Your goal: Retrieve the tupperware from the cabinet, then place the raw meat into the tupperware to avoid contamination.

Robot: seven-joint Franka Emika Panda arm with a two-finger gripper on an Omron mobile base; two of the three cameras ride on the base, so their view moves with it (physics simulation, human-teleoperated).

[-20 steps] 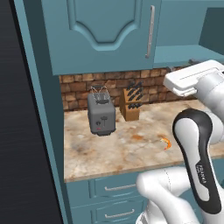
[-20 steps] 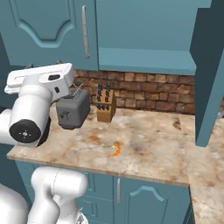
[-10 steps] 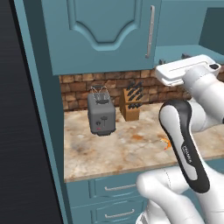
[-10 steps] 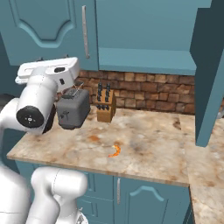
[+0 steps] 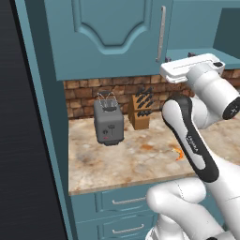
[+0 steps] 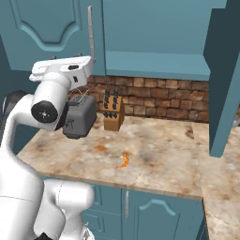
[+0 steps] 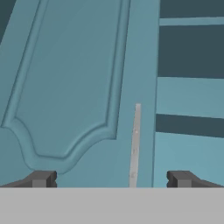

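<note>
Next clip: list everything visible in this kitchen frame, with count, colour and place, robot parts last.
Teal-blue wall cabinet with arched-panel door: one, closed, above the counter.
Long silver bar handle: one, vertical, on the door's edge, ahead of the hand.
Grey upright toaster: one, on the counter by the brick wall.
Wooden knife block with dark handles: one, right of the toaster.
Small orange curved raw meat piece: one, lying bare on the counter.
Mottled beige stone counter: one.
Teal drawers: under the counter.
White arm's gripper: one, open, raised toward the handle.
</note>
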